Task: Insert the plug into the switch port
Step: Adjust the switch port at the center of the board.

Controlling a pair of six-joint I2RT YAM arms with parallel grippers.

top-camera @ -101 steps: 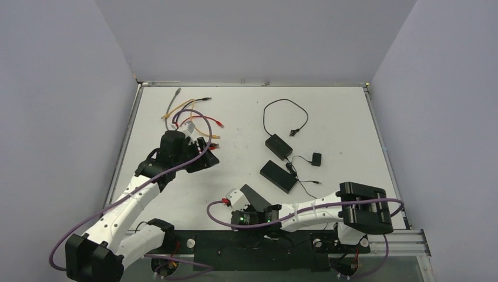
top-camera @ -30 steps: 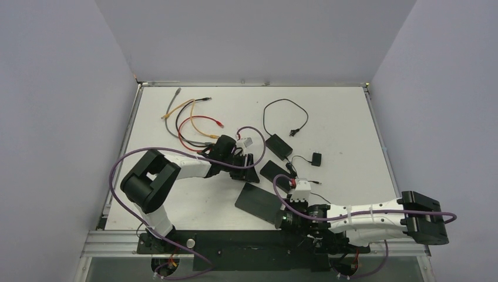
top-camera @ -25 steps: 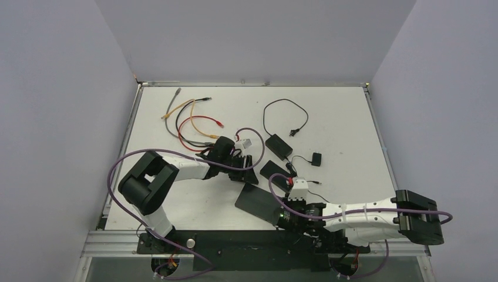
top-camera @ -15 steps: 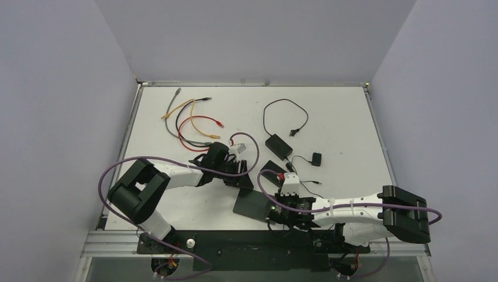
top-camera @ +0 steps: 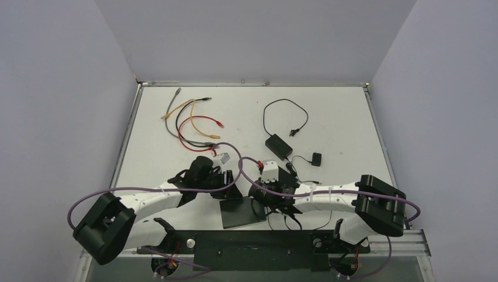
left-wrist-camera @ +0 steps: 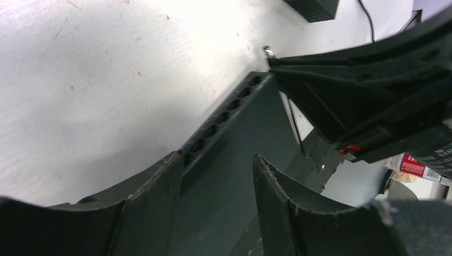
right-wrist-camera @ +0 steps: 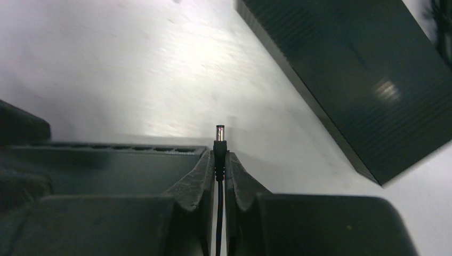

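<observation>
- Plug: a small barrel plug, pinched upright between the right fingers, with its metal tip poking out past their ends and its thin black lead running back down between them.
- Right gripper: clenched on the plug.
- The plug sits just beside a corner of the switch and is in none of its ports. The row of ports shows along the switch's edge to the plug's left in the right wrist view.
- Beyond the plug in that view is bare table, then a black box lying flat.
- Left gripper: its fingers are part open at the switch's port edge, one over its top, and the dark body fills the gap between them.
- In the left wrist view the switch's port edge runs away from the left finger towards the right gripper, which looms just past the switch.
- From above, the two grippers meet at the middle of the table, in its near half. The switch lies flat just near of them, close to the near edge.
- An adapter with a looped lead lies further off, right of centre.
- A tangle of coloured cables lies at the far left, well apart from both grippers.
</observation>
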